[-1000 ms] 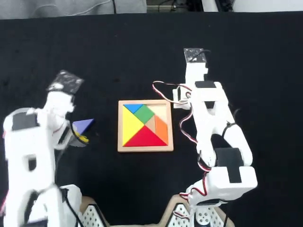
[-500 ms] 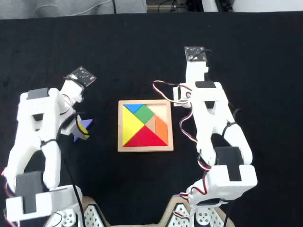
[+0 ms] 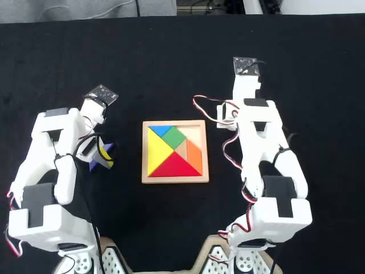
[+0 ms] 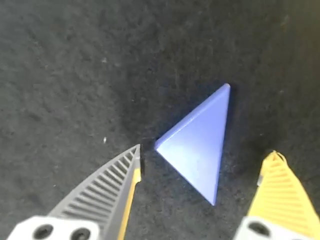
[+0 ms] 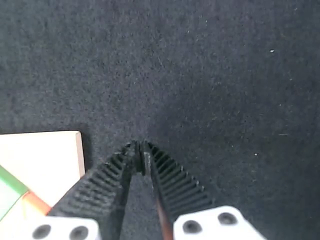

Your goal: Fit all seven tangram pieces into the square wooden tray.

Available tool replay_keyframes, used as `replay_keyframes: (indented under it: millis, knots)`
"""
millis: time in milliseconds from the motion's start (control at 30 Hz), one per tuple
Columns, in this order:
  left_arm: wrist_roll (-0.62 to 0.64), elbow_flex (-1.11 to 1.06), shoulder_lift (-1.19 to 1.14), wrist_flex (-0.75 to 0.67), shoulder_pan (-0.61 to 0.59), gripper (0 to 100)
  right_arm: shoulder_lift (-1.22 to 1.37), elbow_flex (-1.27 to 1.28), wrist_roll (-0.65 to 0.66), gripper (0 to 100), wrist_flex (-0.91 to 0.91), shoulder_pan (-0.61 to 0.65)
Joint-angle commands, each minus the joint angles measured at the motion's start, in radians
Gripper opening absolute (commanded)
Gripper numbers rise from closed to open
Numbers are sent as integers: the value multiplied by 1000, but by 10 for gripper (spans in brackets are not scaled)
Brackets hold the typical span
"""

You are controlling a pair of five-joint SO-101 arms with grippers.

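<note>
Out on the black table (image 3: 171, 68), apart from the square wooden tray (image 3: 174, 180) and on its left side, the violet-blue triangle (image 4: 197, 145) is seen lying flat. The left gripper (image 4: 205, 150) is set over it with its jaws spread: the grey finger (image 4: 117, 175) stands just beside the triangle's square corner, the yellow finger (image 4: 280, 185) a little off the long edge, and nothing is gripped. The step in hand is judged to be the pick-up of this piece, apparently the last one outside the tray. The piece looks thin, so the fingertips should be lowered almost to the cloth before anything is closed. The closing should be slow, since a corner held against one finger can let the triangle swivel. The long edge is best kept square to the yellow finger. Once lifted, the piece would be carried to the bare patch (image 3: 197, 132) of wood at the tray's far right corner, beside the coloured pieces (image 3: 171, 154) already seated. It would be turned to match that gap before being lowered. The right gripper (image 5: 140, 150) is seen shut on nothing, just beside a corner of the tray, and is best kept clear of the approach.
</note>
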State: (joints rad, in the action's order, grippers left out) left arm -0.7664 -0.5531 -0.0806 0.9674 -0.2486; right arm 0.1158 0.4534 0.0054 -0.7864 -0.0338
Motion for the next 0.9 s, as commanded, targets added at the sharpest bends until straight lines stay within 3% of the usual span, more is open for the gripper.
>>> replay_keyframes:
  millis: [0, 867]
  knots:
    - [-3, 35, -8, -26, 8, 360, -7, -35, -2, 11, 20, -11]
    - [-9, 110, -86, -49, 27, 360, -7, -33, -2, 11, 20, -12]
